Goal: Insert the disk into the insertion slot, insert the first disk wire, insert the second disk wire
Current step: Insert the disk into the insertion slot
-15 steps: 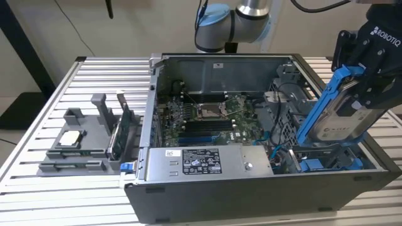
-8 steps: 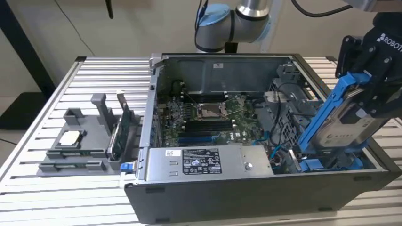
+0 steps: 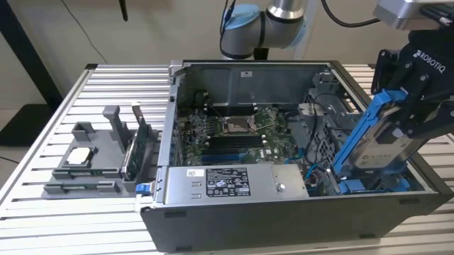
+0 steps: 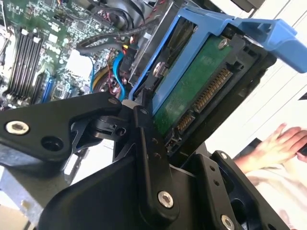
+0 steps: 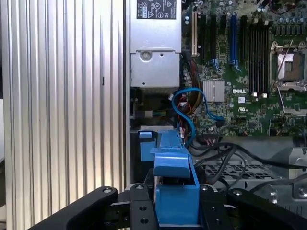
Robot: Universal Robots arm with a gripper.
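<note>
**Entry: disk in carrier, held at the mouth of the bay**

- **Pincer**: clamped on the disk. Both wrist views show its black fingers pressed against the sides of the blue carrier frame.
- **Disk**: in the air at three o'clock in the exterior view. It is steeply tilted, with the upper end toward one o'clock and the lower end toward seven. The second wrist view shows its green underside and connector edge.
- **Insertion slot**: grey bay with blue fittings at four o'clock inside the computer case. The carrier's lower end is just at those fittings; I cannot tell whether they touch.
- **Neighbours**: power supply box at six o'clock, motherboard at centre, loose cables beside the bay, slatted tabletop under everything. A person's hand is visible beyond the case.

**Handling note, my judgement:** The tilt looks too steep for a clean entry. I would bring the carrier square to the bay rails before pushing, and feed it slowly with the grip firm. I would check the first wrist view so the frame's sides run between the fittings without snagging a cable. I would hold off if that hand came closer.
</note>
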